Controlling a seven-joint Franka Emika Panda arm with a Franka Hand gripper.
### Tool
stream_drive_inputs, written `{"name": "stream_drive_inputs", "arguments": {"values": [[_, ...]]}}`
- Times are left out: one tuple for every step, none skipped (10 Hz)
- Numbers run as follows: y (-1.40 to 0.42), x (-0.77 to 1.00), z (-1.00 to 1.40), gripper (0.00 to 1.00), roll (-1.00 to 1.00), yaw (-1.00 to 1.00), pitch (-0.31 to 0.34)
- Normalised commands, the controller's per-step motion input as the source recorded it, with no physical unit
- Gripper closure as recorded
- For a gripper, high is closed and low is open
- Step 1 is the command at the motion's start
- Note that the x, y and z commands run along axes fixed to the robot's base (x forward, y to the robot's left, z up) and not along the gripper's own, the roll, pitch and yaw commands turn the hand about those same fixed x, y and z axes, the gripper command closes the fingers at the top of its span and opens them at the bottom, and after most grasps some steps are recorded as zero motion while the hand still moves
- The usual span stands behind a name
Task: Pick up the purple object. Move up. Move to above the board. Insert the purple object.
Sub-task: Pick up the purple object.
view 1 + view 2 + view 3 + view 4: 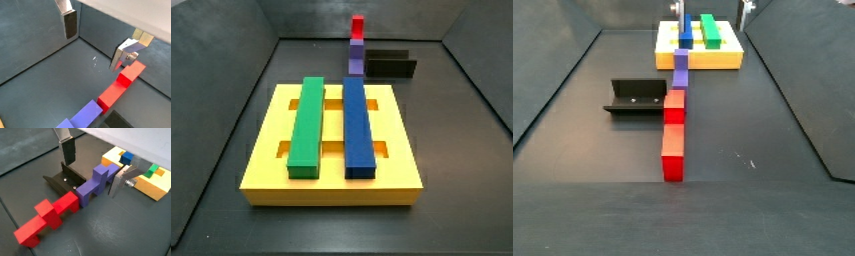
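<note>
The purple object (93,183) lies on the dark floor in a line between the red block (50,218) and the yellow board (145,184). It also shows in both side views (356,55) (680,72) and, in part, in a wrist view (83,116). My gripper (94,165) is open and empty, held well above the purple object, which shows between the two fingers from above. One finger (67,150) hangs over the fixture side, the other (120,180) over the board side. In a side view only the fingertips (748,8) show, at the frame's edge.
The board (331,195) carries a long green bar (306,120) and a long blue bar (356,125) across its slots. The black fixture (636,95) stands beside the purple and red pieces. The red block (673,135) stretches away from the board. Dark walls ring the floor.
</note>
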Motion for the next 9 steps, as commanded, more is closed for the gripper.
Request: {"name": "stream_drive_inputs", "arguments": {"values": [[0.00, 0.06, 0.00, 0.00, 0.00, -0.06, 0.000], [0.00, 0.09, -0.01, 0.00, 0.00, -0.13, 0.000], [-0.13, 0.19, 0.00, 0.00, 0.00, -0.48, 0.000], [-0.25, 0.30, 0.06, 0.00, 0.00, -0.62, 0.061], [-0.30, 0.32, 0.15, 0.00, 0.00, -0.61, 0.061], [-0.35, 0.37, 0.11, 0.00, 0.00, -0.57, 0.067], [-0.33, 0.37, 0.04, 0.00, 0.00, -0.57, 0.059], [-0.33, 0.40, 0.00, 0.00, 0.01, -0.45, 0.140], [-0.31, 0.34, 0.00, 0.00, 0.02, -0.53, 0.120]]}}
